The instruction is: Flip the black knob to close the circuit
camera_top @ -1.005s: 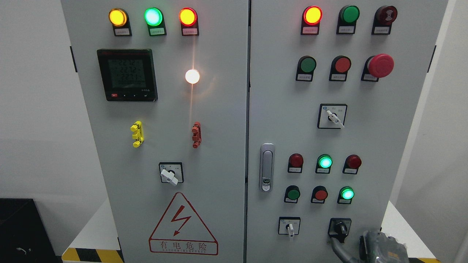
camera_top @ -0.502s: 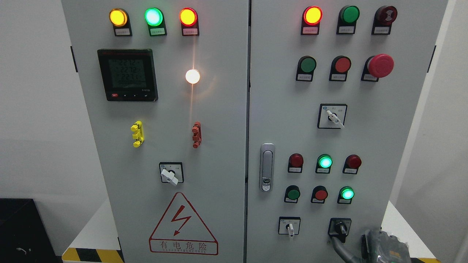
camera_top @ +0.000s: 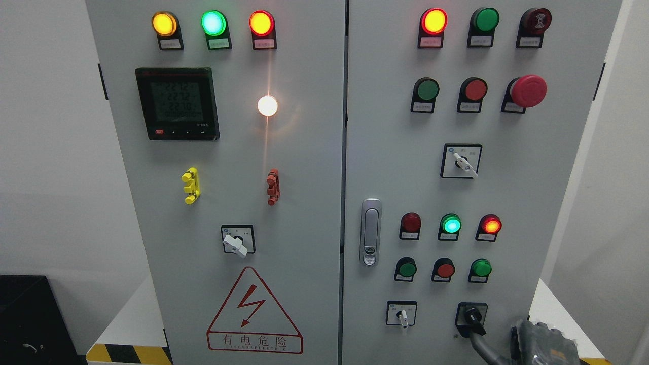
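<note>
Reaching up from the lower right corner, my right hand [camera_top: 542,344] shows only in part at the bottom edge, grey and dark, and one long grey finger [camera_top: 481,340] goes up and to the left until its tip touches the black knob [camera_top: 472,317]. I cannot tell if the other fingers are curled or spread, because the frame cuts them off. My left arm does not appear.

The black knob sits in a black square plate at the bottom right of the right door of the grey cabinet [camera_top: 314,152], just right of a small white selector switch [camera_top: 401,315]. Its handle is tilted, the upper end to the left and the lower end to the right, where the finger meets it.

Above the knob I see two rows of three round lamps. In the upper row the middle green lamp [camera_top: 451,224] is lit and the red lamp at the right [camera_top: 491,224] glows bright. In the lower row the green lamp at the right [camera_top: 480,267] is dark. A silver door latch [camera_top: 370,232] stands left of these rows, near the seam between the two doors
</note>
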Controlling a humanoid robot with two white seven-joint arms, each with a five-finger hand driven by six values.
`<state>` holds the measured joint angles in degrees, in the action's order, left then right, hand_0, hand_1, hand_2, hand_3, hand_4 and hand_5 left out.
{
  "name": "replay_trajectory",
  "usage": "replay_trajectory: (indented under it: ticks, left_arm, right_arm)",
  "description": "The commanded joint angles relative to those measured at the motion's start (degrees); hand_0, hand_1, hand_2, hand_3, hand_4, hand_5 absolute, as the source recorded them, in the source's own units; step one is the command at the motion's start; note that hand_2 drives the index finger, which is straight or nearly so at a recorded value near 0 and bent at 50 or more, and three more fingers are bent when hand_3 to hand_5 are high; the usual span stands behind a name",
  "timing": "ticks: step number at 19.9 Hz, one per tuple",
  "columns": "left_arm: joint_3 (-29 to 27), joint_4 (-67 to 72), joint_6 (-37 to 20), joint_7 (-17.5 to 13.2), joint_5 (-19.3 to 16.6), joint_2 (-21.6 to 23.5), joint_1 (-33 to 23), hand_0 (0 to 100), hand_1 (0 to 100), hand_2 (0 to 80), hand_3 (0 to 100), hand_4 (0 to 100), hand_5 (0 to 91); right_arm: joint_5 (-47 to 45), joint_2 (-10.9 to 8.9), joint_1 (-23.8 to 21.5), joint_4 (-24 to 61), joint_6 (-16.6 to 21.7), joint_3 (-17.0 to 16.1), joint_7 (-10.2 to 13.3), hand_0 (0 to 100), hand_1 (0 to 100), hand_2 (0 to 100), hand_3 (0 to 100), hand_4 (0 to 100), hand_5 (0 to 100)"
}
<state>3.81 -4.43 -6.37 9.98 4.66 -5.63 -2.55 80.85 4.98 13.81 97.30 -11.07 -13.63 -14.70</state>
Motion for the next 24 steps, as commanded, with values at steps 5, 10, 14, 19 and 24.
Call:
replay_trajectory:
  ticks: [5, 10, 14, 19, 24]
  left_arm:
    - [-0.03, -0.06, -0.04, 0.04, 0.0, 0.0, 0.0, 12, 56, 0.0, 0, 0, 0.0]
    - [0.05, 0.03, -0.04, 0.13, 0.0, 0.0, 0.0, 12, 56, 0.0, 0, 0, 0.0]
    - [-0.03, -0.06, -0.04, 0.04, 0.0, 0.0, 0.0, 12, 56, 0.0, 0, 0, 0.0]
    - [-0.03, 0.03, -0.04, 0.04, 0.0, 0.0, 0.0, 12, 56, 0.0, 0, 0, 0.0]
    - [-0.03, 0.03, -0.04, 0.04, 0.0, 0.0, 0.0, 12, 56, 0.0, 0, 0, 0.0]
  right_arm:
    - [-0.78, 0.3, 0.52, 1.4, 0.0, -1.49, -0.15, 0, 0, 94, 100, 97, 95]
    - [-0.87, 0.3, 0.78, 1.49, 0.0, -1.49, -0.15, 0, 0, 94, 100, 97, 95]
    - [-0.87, 0.39, 0.7, 2.1, 0.0, -1.49, -0.07, 0, 0, 94, 100, 97, 95]
    - [-0.87, 0.65, 0.52, 2.72, 0.44, -1.31, -0.07, 0, 0, 94, 100, 97, 94]
    - [-0.87, 1.18, 0.17, 3.33, 0.61, -0.7, -0.15, 0, 0, 94, 100, 97, 94]
